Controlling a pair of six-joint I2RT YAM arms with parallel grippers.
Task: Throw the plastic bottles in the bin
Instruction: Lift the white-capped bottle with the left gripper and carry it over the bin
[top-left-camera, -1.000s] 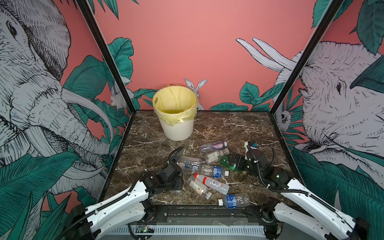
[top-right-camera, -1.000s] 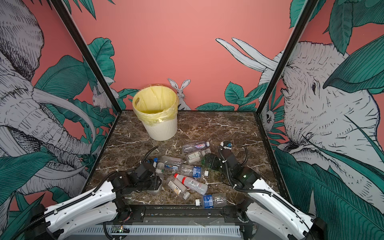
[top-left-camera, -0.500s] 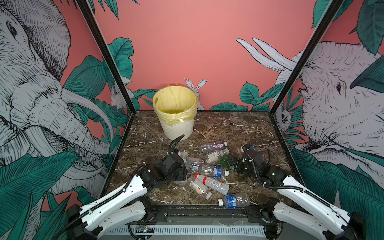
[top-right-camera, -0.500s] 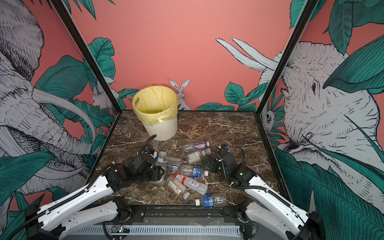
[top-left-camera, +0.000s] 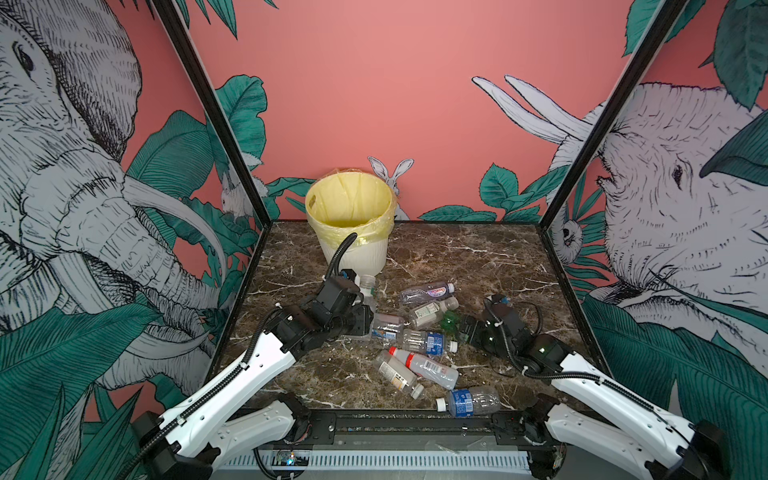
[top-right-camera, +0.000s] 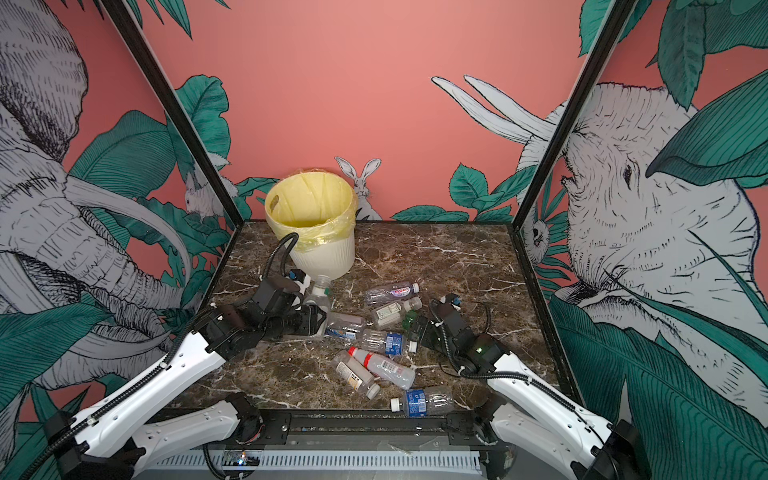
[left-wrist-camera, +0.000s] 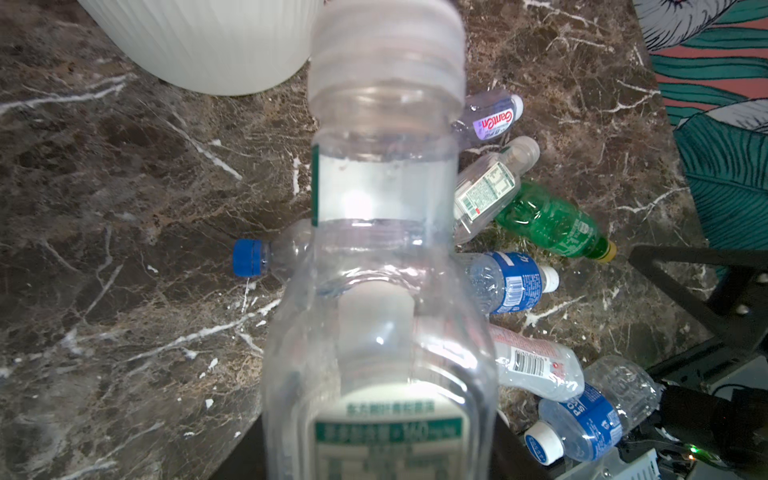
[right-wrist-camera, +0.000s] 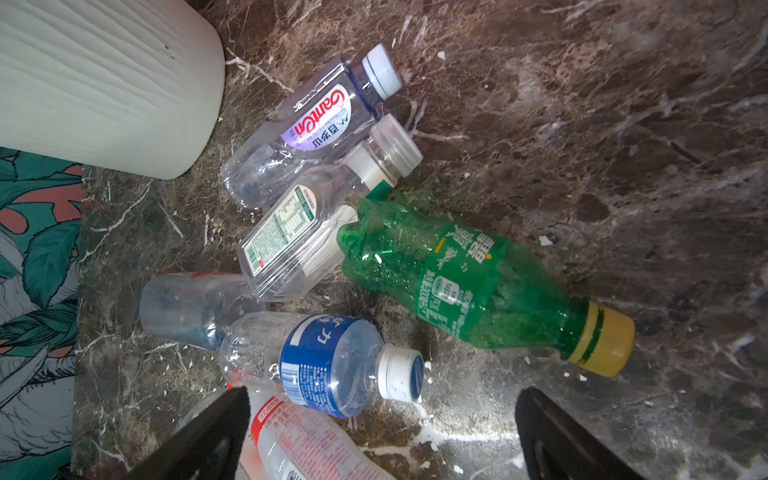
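Barely begun, I judge: left gripper (top-left-camera: 365, 311) holds one clear bottle (left-wrist-camera: 382, 187) near the bin (top-left-camera: 361, 257), right gripper (right-wrist-camera: 380, 411) wide, other bottles (top-left-camera: 424, 343) strewn mid-counter (top-left-camera: 478, 257).

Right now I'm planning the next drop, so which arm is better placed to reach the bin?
Left. The left claw is shut on a clear white-capped bottle close to the bin; the right claw is open and empty over the green bottle.

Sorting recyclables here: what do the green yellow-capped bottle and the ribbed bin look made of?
Green yellow-capped bottle: thin translucent glossy plastic, likely; crumpled, light shows through. Cream ribbed round bin: opaque matte plastic, probably; moulded ribs.
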